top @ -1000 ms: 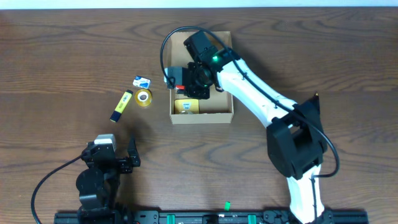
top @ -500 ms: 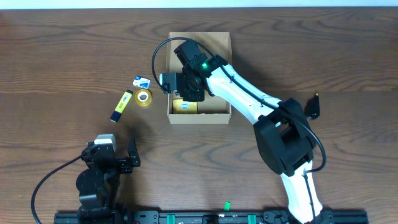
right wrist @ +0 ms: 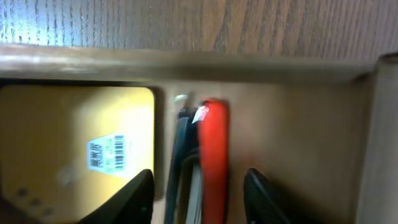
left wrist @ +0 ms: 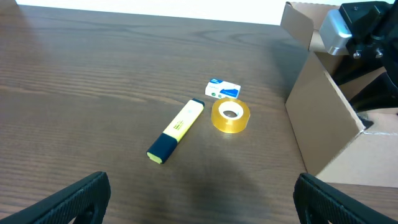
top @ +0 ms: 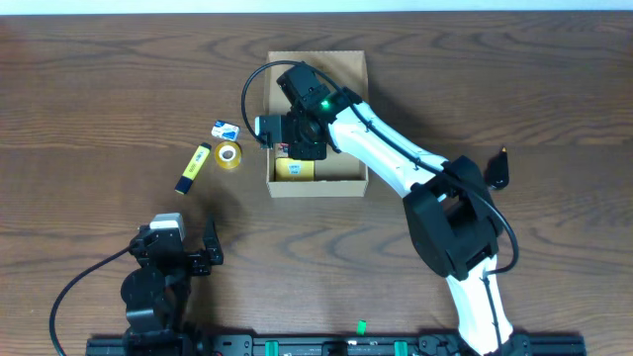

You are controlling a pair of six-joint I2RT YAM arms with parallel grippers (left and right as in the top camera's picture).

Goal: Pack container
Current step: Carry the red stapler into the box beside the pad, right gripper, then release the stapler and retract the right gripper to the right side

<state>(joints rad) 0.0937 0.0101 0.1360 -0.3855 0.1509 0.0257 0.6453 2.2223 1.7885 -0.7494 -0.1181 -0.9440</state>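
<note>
The surface is a dark brown wooden table point(top: 514, 89) with strong grain. Beyond its far edge only a plain white strip of the room shows. A black rail runs along the near edge.

The small tan cardboard box point(top: 316, 189) with a hinged flap sits at the middle of the far half, lid open. The right gripper point(right wrist: 199, 199) reaches down inside it at the left wall. Its jaws are partly apart, on either side of a narrow red and black object point(right wrist: 211, 155), with a slim gap showing on each side, so nothing is gripped. A little yellow square box with a barcode label point(right wrist: 81, 155) lies just beside it on the box floor.

Left of the cardboard box, on bare wood, lie a yellow highlighter with a dark blue cap point(left wrist: 176, 130), a roll of yellowish clear tape point(left wrist: 230, 116) and a small white and blue packet point(left wrist: 222, 89). The left gripper point(left wrist: 202, 199) rests near the front edge, jaws wide and empty.
</note>
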